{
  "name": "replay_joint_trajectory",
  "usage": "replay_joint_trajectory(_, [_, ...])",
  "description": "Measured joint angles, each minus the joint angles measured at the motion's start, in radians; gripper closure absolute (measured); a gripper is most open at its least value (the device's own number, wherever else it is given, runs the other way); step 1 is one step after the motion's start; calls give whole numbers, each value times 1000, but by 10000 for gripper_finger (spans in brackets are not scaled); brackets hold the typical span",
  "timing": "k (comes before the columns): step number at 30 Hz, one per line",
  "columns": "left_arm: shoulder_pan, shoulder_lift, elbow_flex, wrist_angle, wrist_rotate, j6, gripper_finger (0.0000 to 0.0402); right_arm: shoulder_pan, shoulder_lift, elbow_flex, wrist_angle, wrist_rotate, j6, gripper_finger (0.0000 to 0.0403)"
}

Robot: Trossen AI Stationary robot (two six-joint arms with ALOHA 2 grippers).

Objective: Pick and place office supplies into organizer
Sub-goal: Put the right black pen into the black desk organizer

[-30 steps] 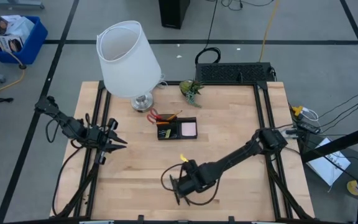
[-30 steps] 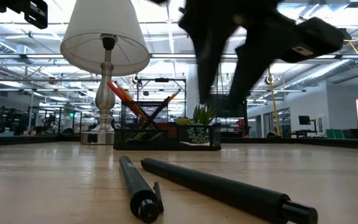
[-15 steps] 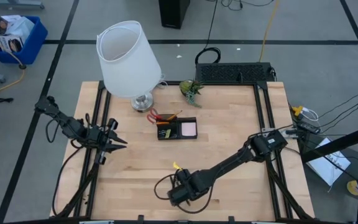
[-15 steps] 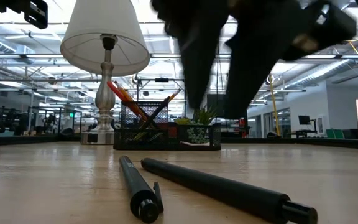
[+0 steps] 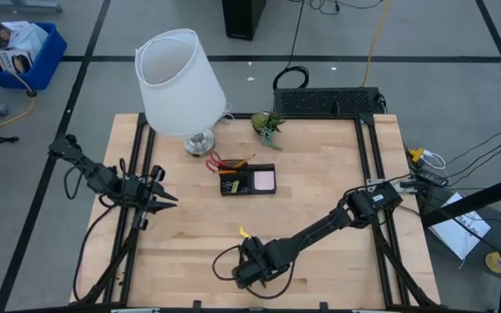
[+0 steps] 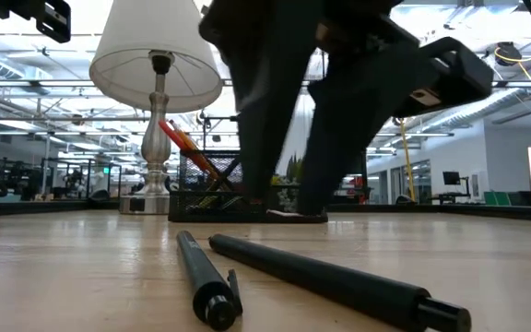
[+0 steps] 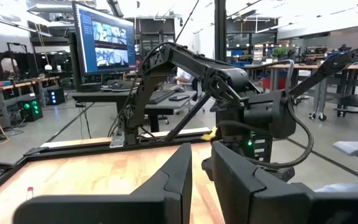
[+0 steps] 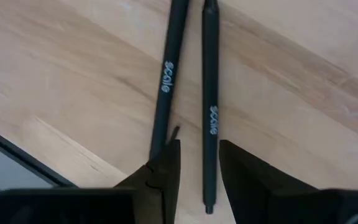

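Two black pens [image 8: 166, 81] [image 8: 210, 106] lie side by side on the wooden table near its near edge, also seen in the low view [image 6: 206, 281] [image 6: 330, 277]. My right gripper [image 8: 199, 162] hangs open just above them, pointing steeply down. One pen's end lies in the gap between its fingers, and the other pen runs under one fingertip. The organizer [image 5: 249, 181] stands mid-table with a pink pad [image 5: 263, 180] in it, and orange pencils and red scissors [image 5: 217, 163] stick out toward the lamp. My left gripper [image 5: 170, 199] waits at the table's left, fingers close together, holding nothing.
A white-shaded lamp [image 5: 179, 83] stands at the far left. A small green plant [image 5: 268, 124] and a black wire rack [image 5: 329, 102] stand along the far edge. Bare wood lies between the organizer and the pens. The table's near edge is close behind the right gripper.
My right gripper has come down and moved toward the table's near edge and a little left, over the two pens, rolling slightly about its own axis. The gap between its fingers looks unchanged. The pens have not moved.
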Motion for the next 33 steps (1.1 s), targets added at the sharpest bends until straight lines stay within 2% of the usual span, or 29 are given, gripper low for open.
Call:
replay_joint_trajectory(6, [0, 0, 0, 0, 0, 0, 334, 3, 0, 0, -12, -79, 75, 299])
replay_joint_trajectory(15, [0, 0, 0, 0, 0, 0, 334, 26, 17, -4, 7, -58, 60, 302])
replay_joint_trajectory(27, [0, 0, 0, -1, 0, 0, 334, 28, 9, -123, 142, -54, 30, 305])
replay_joint_trajectory(33, [0, 0, 0, -1, 0, 0, 334, 22, 8, -128, 115, -53, 80, 303])
